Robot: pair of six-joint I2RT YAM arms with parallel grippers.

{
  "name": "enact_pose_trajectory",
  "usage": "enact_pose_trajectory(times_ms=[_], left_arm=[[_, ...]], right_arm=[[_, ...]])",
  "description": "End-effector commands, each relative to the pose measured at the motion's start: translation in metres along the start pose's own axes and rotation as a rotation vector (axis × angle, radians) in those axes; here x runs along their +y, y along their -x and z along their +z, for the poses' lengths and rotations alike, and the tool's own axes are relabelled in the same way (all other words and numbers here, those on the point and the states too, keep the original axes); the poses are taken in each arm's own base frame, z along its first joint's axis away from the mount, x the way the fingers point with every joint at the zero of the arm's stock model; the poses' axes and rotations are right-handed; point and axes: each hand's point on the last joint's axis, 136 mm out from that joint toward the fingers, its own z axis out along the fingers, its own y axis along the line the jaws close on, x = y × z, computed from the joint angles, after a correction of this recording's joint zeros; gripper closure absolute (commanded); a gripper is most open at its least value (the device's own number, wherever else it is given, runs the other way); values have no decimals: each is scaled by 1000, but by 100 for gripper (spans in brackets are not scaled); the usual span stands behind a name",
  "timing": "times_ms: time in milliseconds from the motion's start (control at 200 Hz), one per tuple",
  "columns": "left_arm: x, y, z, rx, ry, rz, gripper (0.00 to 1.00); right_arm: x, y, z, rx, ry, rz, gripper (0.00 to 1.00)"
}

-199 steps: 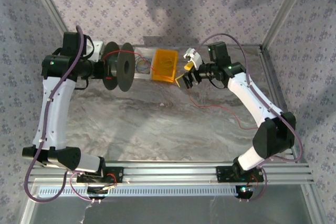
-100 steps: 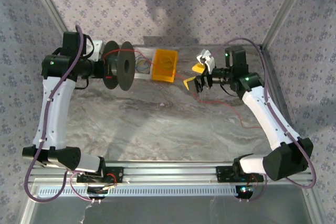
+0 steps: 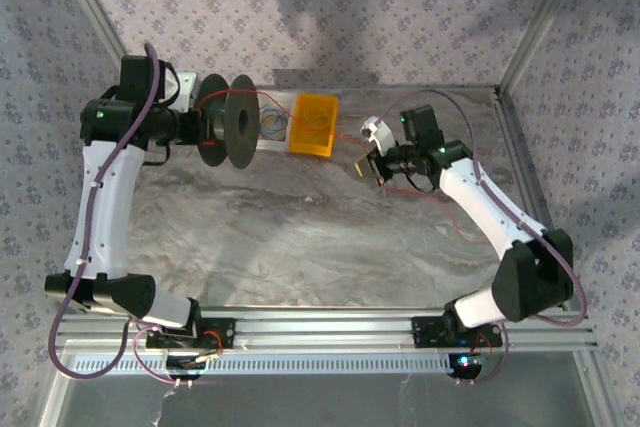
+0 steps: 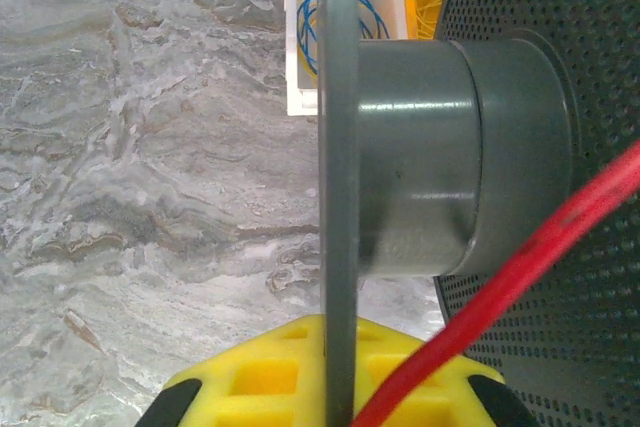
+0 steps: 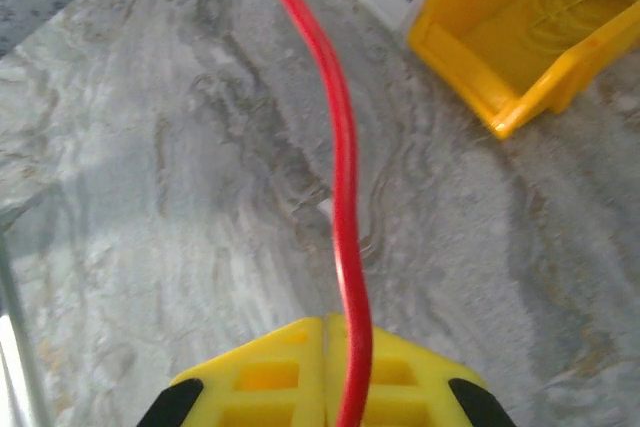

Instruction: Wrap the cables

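Observation:
My left gripper (image 3: 200, 128) holds the dark grey spool (image 3: 226, 125) up at the back left. Its yellow fingers (image 4: 260, 377) are shut on the thin flange (image 4: 340, 147), with the hub (image 4: 420, 157) just beyond. The red cable (image 4: 540, 237) runs off the spool, over the yellow bin, to my right gripper (image 3: 368, 159). That gripper (image 5: 325, 332) is shut. The cable (image 5: 340, 147) stretches away from it and crosses the top of its right finger beside the seam. Slack cable (image 3: 440, 202) trails on the table to the right.
A yellow bin (image 3: 313, 124) holding thin yellow wire stands at the back centre, between the two grippers. Beside it is a white tray (image 3: 270, 125) with a blue wire coil. A metal frame borders the marbled table (image 3: 300, 237).
My right gripper was open and has shut on the red cable. It swung right, then came back left and lower near the yellow bin. The left arm and spool stayed put.

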Motion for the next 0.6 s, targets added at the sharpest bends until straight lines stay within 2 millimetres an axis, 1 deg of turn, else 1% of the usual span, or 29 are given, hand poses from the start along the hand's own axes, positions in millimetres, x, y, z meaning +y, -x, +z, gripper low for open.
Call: enact_pose_trajectory(times_ms=[0,25,100,135,140,175,195,300,350,370,385,450,490,595], left_arm=[[-2,25,-21,-122,-19,-11,100],[-4,24,-21,-120,-28,-8,100],[-9,21,-22,-112,-58,0,100],[-12,19,-22,-107,-73,4,100],[-12,19,-22,-105,-74,4,100],[-15,17,-23,-99,-88,11,100],[-16,15,-23,-95,-93,13,100],[-17,8,-27,-78,-97,28,100],[-18,6,-29,-73,-102,37,100],[-18,5,-30,-74,-105,40,100],[-19,5,-31,-71,-108,41,100],[-22,4,-34,-73,-127,45,100],[-25,4,-36,-76,-144,46,100],[-32,8,-43,-97,-193,45,100]], right_arm=[[-24,40,-1,-47,-84,-62,100],[-30,49,0,-50,-93,-67,100],[-55,68,13,-38,-113,-52,100],[-69,73,22,-21,-122,-37,100],[-70,76,21,-25,-126,-39,100],[-84,85,29,-22,-142,-32,100],[-91,85,34,-3,-150,-19,100],[-131,98,52,24,-222,13,100],[-146,104,58,30,-245,28,100],[-150,106,60,31,-251,33,100],[-153,104,63,44,-254,40,100],[-164,112,67,39,-270,51,100],[-169,113,71,42,-277,72,100],[-173,108,80,67,-272,85,100]])
